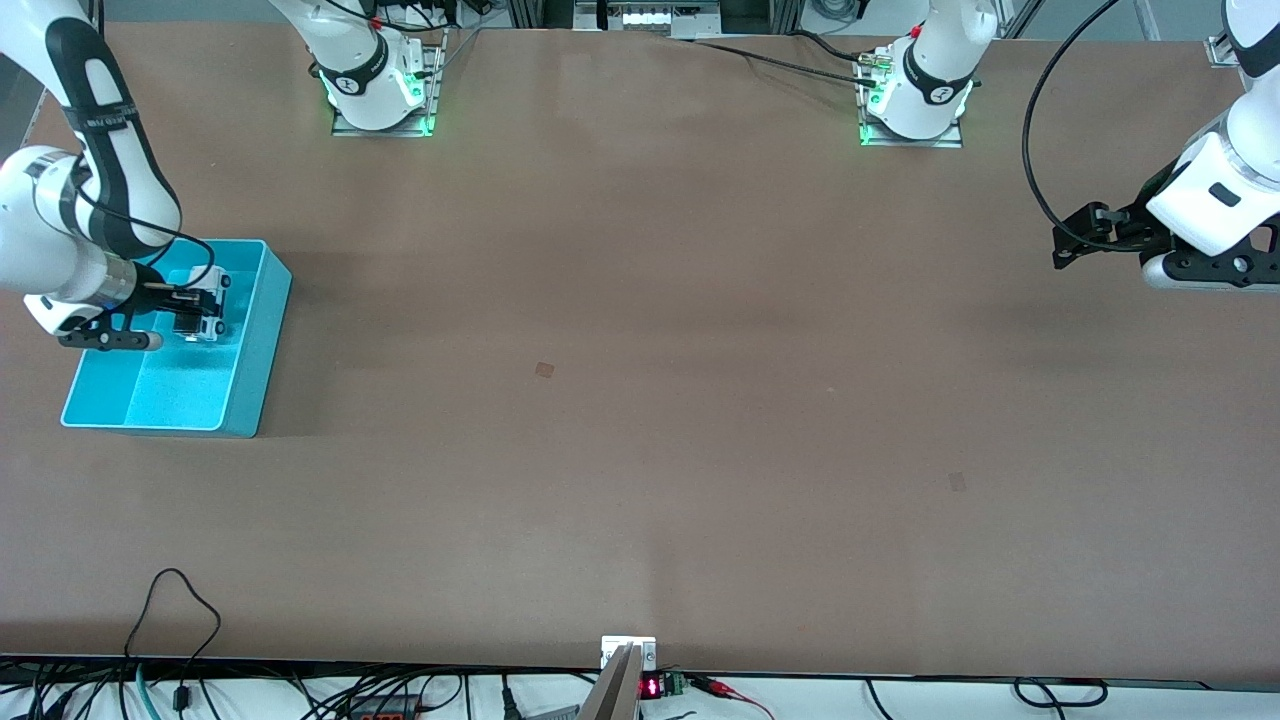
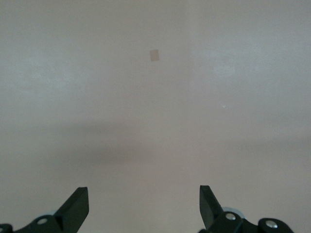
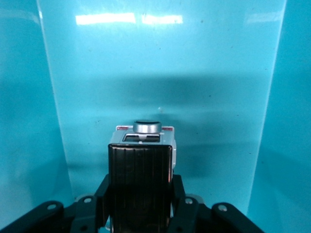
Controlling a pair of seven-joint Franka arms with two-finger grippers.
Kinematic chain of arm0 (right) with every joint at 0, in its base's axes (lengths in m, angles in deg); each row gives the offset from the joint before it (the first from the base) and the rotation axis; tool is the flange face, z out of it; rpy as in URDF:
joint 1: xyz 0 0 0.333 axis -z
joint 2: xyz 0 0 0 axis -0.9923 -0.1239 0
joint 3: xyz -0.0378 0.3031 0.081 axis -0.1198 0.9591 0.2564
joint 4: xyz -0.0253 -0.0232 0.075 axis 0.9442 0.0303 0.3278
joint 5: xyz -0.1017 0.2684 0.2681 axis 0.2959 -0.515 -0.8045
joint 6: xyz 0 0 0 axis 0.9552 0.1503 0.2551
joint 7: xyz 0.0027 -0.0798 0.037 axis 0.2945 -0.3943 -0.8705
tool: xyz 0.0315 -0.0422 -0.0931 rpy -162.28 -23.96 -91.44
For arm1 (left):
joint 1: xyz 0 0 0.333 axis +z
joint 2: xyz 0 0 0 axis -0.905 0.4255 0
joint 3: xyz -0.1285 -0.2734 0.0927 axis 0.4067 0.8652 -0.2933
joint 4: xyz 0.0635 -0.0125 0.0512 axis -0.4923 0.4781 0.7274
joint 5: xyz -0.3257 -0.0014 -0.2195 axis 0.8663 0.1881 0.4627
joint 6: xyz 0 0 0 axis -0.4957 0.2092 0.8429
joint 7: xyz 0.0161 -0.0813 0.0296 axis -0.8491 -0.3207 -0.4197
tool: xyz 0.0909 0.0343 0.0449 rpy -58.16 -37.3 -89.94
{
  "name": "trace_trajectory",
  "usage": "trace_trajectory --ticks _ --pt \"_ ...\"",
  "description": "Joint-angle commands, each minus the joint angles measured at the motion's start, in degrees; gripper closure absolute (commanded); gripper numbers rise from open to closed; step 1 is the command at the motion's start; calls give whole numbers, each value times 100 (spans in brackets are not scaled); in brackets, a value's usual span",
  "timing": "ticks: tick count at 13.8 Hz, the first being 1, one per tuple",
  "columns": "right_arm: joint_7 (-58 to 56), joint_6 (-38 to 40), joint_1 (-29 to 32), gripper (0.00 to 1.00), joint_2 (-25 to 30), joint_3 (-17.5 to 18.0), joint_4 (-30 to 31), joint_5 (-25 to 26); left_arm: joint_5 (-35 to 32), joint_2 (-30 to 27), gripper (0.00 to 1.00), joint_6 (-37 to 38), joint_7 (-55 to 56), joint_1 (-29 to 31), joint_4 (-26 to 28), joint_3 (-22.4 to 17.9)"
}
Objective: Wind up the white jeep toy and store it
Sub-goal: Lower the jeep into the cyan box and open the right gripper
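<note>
The white jeep toy [image 1: 201, 308] with its black ribbed panel is inside the cyan bin [image 1: 250, 370] at the right arm's end of the table. My right gripper [image 1: 190, 310] is in the bin and shut on the jeep. In the right wrist view the jeep [image 3: 141, 174] sits between the two black fingers, which press its sides, with the bin's floor [image 3: 160, 73] around it. My left gripper [image 1: 1075, 240] is open and empty, held over bare table at the left arm's end; its fingers [image 2: 77, 206] stand wide apart in the left wrist view.
The brown table [image 1: 640, 400] has two small tape marks, one near the middle [image 1: 544, 369] and one nearer the front camera [image 1: 957, 481]. A black cable [image 1: 1035, 170] loops by the left arm. Cables lie along the table's front edge.
</note>
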Motion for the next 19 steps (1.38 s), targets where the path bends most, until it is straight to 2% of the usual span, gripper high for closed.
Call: trace_trajectory --ticks 1,2,3,5,6,8,9,13,15,17,19 --pt "73 -88 147 100 -73 67 29 88 32 15 0 -7 28 -3 -54 -10" --pt "73 -88 147 100 -117 67 29 88 32 15 0 -7 28 -3 -54 -10" --pt "64 -97 147 96 -160 67 29 88 32 15 0 -7 28 -3 -54 -10" --pt "55 -97 138 73 -179 67 21 88 32 15 0 -7 28 -3 -54 -10" --pt "46 -88 103 52 -170 67 12 88 32 15 0 -7 28 -3 -54 -10" --pt "64 -44 77 25 -82 93 -76 88 32 15 0 -7 28 -3 -54 -10" --pt "20 -35 68 0 -47 102 -128 88 32 15 0 -7 28 -3 -54 -10" --pt "-33 -27 50 0 207 155 -278 88 32 15 0 -7 28 -3 -54 -10" --pt "-233 43 -142 0 514 155 -305 97 32 15 0 -7 28 -3 -54 -10" --pt "-909 140 -353 0 866 155 -305 88 32 15 0 -7 28 -3 -54 -10" --pt "-982 175 -669 0 1200 155 -305 88 32 15 0 -7 28 -3 -54 -10"
